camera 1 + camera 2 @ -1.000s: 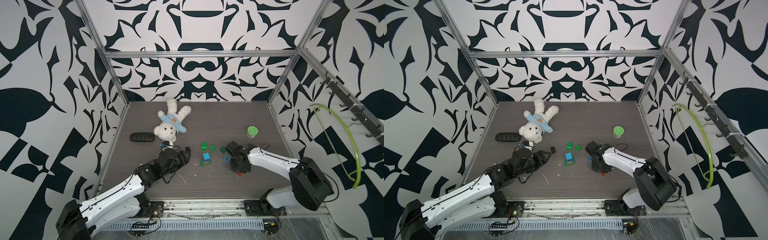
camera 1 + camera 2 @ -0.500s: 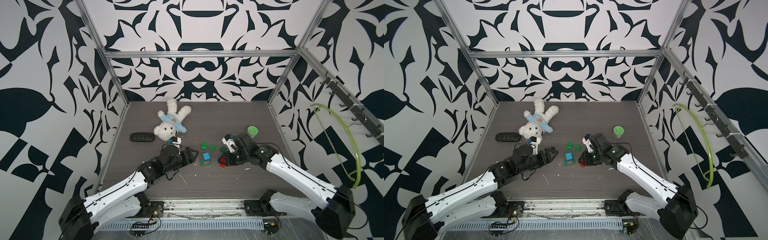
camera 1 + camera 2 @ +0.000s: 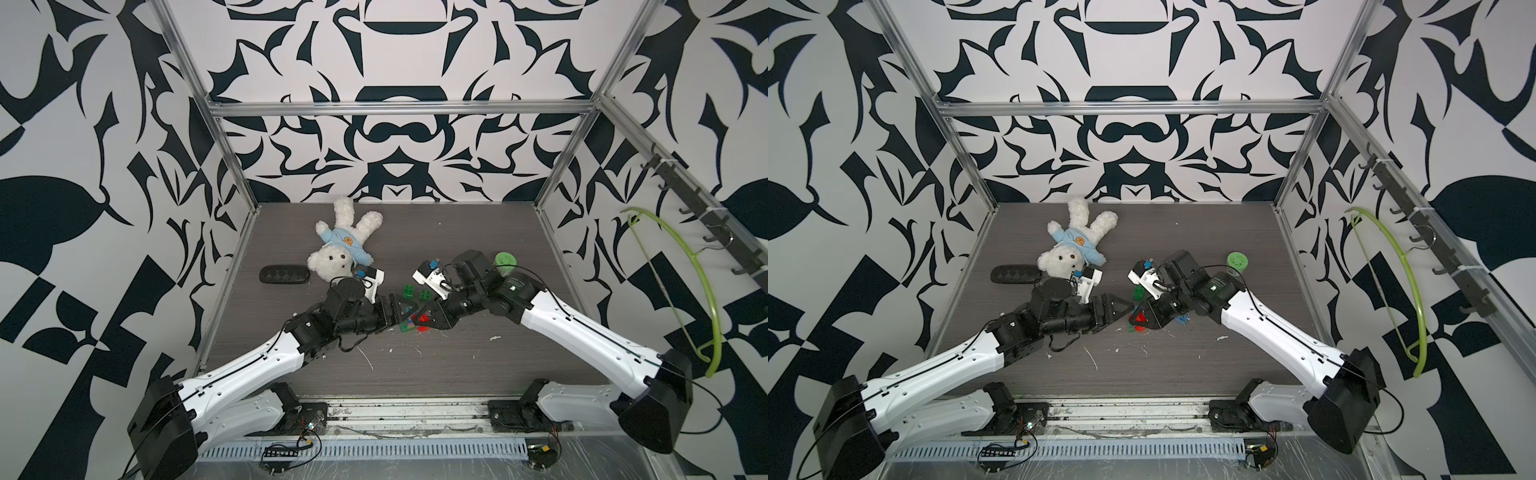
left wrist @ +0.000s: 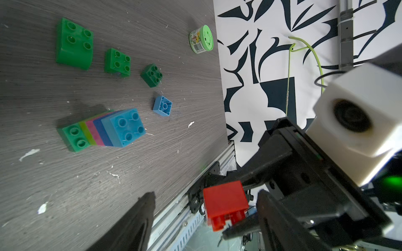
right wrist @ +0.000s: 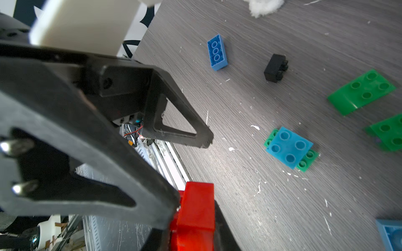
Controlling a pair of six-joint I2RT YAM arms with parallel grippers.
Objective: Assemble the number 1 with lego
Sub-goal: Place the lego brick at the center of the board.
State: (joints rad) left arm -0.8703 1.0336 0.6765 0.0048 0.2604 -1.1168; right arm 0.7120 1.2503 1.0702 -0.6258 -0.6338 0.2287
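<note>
1. A red studded plastic brick (image 4: 221,200) is clamped in the right claw (image 4: 230,207), raised off the grey wood-grain table (image 4: 65,184).
2. The left claw (image 3: 406,312) is held wide open, with its fingertips just beside that brick.
3. A stacked column of green, lime, pink, blue and light-blue bricks (image 4: 104,130) is seen on the table near both claws — touched by neither.

Bright, even light, soft shadows; wrist views curve at the edges (nearest parts blurred).
</note>
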